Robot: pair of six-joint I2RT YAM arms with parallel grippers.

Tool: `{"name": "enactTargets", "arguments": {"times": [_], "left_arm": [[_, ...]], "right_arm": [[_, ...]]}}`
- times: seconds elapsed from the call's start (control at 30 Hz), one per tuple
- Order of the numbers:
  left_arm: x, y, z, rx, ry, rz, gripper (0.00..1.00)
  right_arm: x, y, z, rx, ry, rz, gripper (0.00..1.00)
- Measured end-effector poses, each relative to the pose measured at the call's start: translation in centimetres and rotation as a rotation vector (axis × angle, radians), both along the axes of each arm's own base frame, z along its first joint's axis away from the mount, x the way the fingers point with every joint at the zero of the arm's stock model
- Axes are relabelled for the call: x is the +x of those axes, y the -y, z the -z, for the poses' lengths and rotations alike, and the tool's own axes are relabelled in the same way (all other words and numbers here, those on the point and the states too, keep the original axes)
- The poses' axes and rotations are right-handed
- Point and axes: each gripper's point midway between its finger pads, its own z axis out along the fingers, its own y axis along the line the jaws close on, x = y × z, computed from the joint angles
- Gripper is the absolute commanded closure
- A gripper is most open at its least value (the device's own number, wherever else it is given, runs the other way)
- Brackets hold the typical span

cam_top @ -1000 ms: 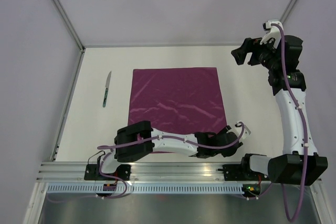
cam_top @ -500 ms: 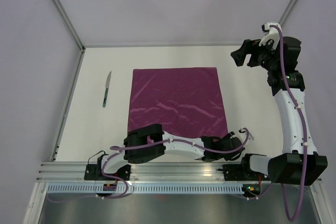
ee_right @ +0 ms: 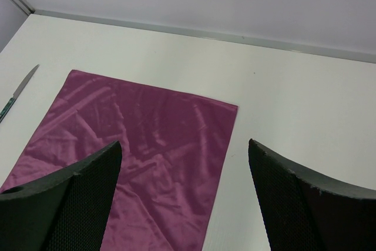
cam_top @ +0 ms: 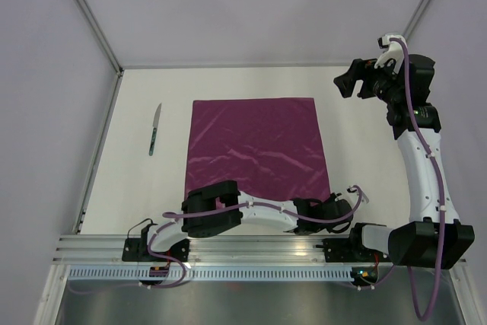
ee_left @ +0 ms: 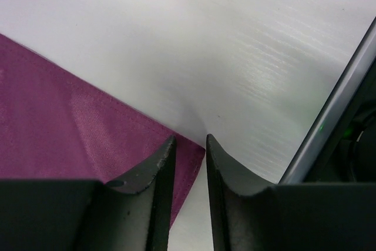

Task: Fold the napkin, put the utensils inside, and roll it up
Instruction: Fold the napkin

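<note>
Fold about to begin: the napkin (cam_top: 255,146) is seen spread flat at the middle of the table (cam_top: 365,157). Its near right corner is framed by the left claw (ee_left: 190,140), whose fingers are set almost together with a slim gap left, so no pinch is shown. For a clean fold, it is judged that the corner should be caught fully between the pads before being lifted over the cloth. The right claw (ee_right: 183,145) is held wide open above the table's far right. The gap is revealed only by the left wrist view. The knife (cam_top: 155,129), laid well left of the napkin, is missed there.
</note>
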Motion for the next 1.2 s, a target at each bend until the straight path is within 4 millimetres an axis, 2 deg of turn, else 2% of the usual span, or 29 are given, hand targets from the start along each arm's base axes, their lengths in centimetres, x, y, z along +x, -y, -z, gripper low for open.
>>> {"name": "enactTargets", "arguments": {"times": [0.33,0.63,0.97,1.2], "left_arm": [[0.1,0.1,0.1,-0.004,0.004,-0.007,0.97],[-0.1,0.2,0.0,-0.007,-0.005,0.004,0.98],[-1.6,0.7,-0.4,-0.024,-0.062,0.073,0.98],[-1.3,1.0,-2.9,-0.069,-0.062,0.073,0.98]], "right_arm": [[0.2,-0.1,0.5,0.004,-0.014,-0.007,0.08],[0.3,-0.2,0.7,0.006,-0.021,-0.013,0.08],[0.3,-0.2,0.8,0.005,-0.022,-0.014,0.08],[0.3,-0.2,0.8,0.003,-0.022,-0.014,0.08]]}}
